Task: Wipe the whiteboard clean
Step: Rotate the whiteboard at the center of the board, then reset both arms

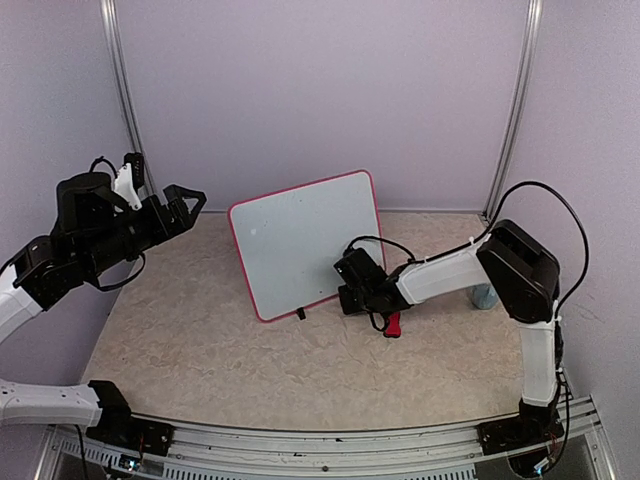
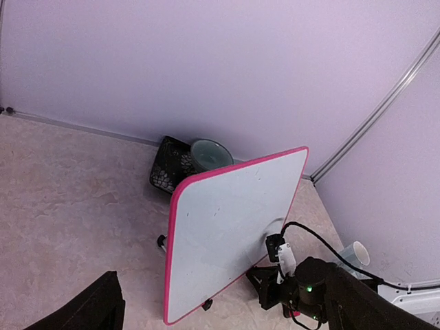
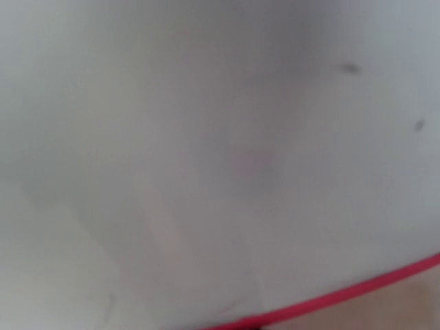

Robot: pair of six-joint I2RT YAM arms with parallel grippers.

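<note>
Along the near edge of the beige marbled bench [image 1: 200,340] stand two arm bases, one on each side. Just beyond them, under the right arm's wrist, shows one small red block [image 1: 393,325]; whether it lies on the bench or hangs from the arm I cannot tell. The right gripper [image 1: 344,284] is at the lower right edge of the one whiteboard [image 1: 305,245], a flat white rectangle in a thin pink-red frame with rounded corners. Its jaws are closed, though the pictures do not show whether anything is pinched between them.

The whiteboard stands mid-bench, propped at a tilt on small black feet, two of which show in the left wrist view. Up close its surface is blurred, with two faint dark specks [image 3: 350,67] on it.

Well to the left, the left gripper [image 1: 192,208] hangs above the bench with its jaws spread wide and nothing in them.

Behind the board, by the lilac back wall, sit one black patterned container [image 2: 165,168] and one pale teal bowl [image 2: 210,155], touching. One white cup [image 2: 354,253] stands to the right.
</note>
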